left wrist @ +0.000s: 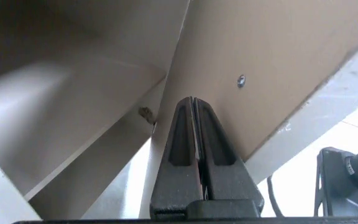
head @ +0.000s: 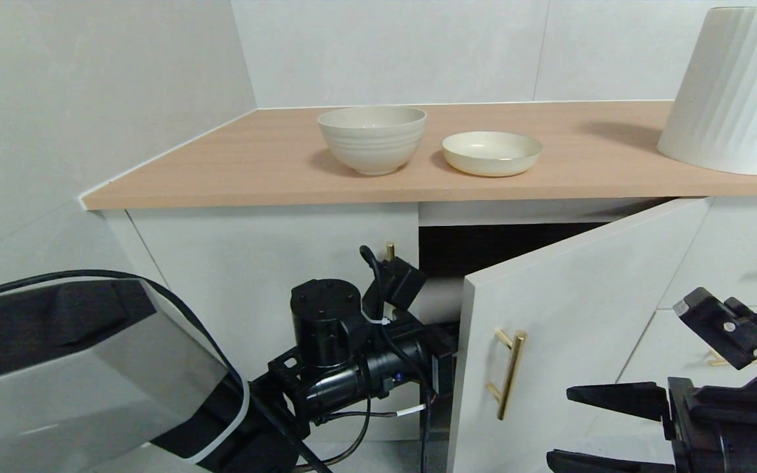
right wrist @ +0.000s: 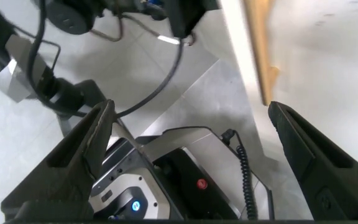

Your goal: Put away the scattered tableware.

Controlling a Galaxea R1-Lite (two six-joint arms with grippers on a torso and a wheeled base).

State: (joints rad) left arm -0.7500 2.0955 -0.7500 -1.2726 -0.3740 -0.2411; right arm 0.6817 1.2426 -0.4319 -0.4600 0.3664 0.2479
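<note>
A ribbed white container stands at the right end of the wooden counter. Below, a white cabinet door with a gold handle stands open.

Wooden countertop, pale tiled walls, white cabinet door ajar, brass handle, floor possibly tiled

No text, label, number or sign could be read on anything. The bowl, the plate and the ribbed white container on the tabletop were plain, and so was the cupboard door.
</note>
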